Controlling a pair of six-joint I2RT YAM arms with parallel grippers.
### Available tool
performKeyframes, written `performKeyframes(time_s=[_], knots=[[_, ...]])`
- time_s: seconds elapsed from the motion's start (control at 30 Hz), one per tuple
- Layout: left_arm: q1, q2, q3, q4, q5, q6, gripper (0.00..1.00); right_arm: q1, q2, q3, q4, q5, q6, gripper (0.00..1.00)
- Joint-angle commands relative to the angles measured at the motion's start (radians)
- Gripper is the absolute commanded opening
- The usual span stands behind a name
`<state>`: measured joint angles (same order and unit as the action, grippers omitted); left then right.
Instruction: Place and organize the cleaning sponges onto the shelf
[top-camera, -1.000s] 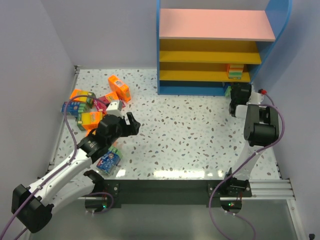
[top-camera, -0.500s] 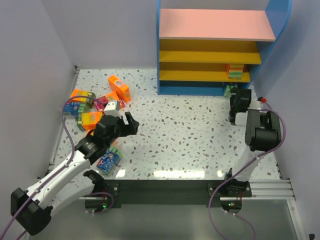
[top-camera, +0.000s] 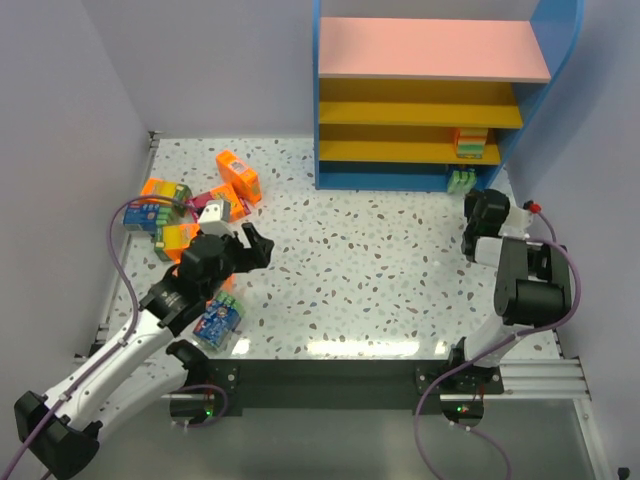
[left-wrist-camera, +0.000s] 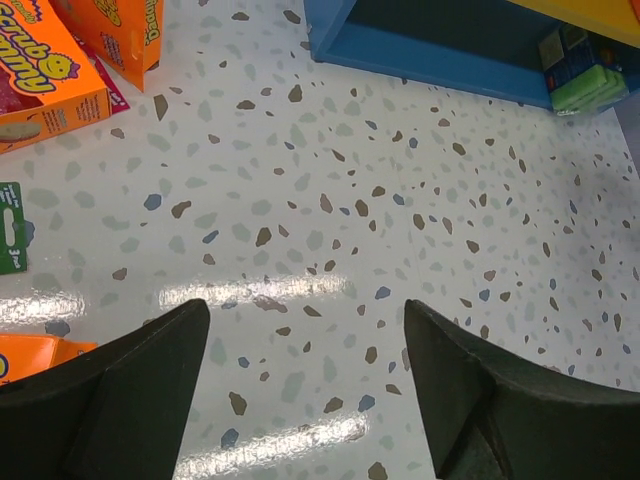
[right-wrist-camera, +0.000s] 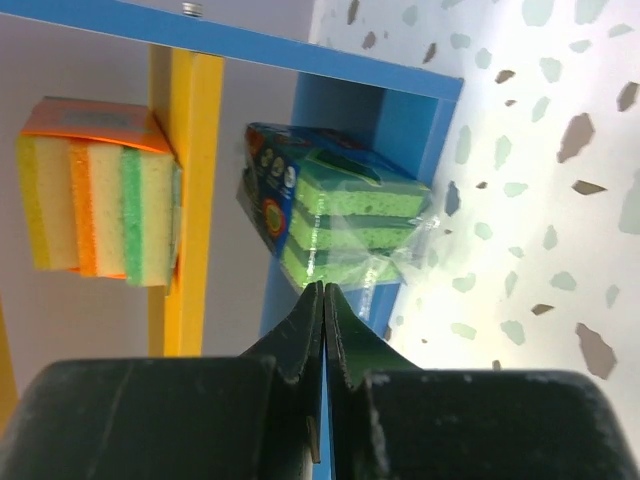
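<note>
I read left claw (left-wrist-camera: 305, 325) wide open, empty, above tabletop (left-wrist-camera: 400, 200), orange packs (left-wrist-camera: 50, 80) at its left | right claw (right-wrist-camera: 322, 292) shut, empty, tips beside blue sponge pack (right-wrist-camera: 340, 215) at shelf (right-wrist-camera: 300, 50) edge.

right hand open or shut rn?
Shut: the right hand is closed tip to tip in its wrist view, nothing between; the green sponge pack lies beyond.

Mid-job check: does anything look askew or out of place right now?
Nothing spilled or damaged. The green sponge pack on the shelf's bottom level looks skewed, not squared like the orange pack on the yellow tier above. One blue pack lies alone near the table's front edge, apart from the heap.
</note>
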<state>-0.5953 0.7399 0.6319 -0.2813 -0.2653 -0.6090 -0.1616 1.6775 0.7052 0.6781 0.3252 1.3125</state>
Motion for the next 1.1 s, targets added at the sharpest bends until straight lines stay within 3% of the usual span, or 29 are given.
performKeyframes(time_s=[0.0,0.63,1.07], knots=[[0.008,-0.022,-0.006,-0.006,-0.014,-0.003,0.84,-0.009,0.001,0.016,-0.046,-0.030,0.014,0.00],[0.012,-0.002,-0.021,0.004,-0.038,0.011,0.84,-0.007,0.321,0.249,0.060,-0.089,0.047,0.00],[0.015,0.013,-0.017,0.001,-0.060,0.017,0.84,-0.010,0.338,0.252,0.122,-0.126,0.047,0.00]])
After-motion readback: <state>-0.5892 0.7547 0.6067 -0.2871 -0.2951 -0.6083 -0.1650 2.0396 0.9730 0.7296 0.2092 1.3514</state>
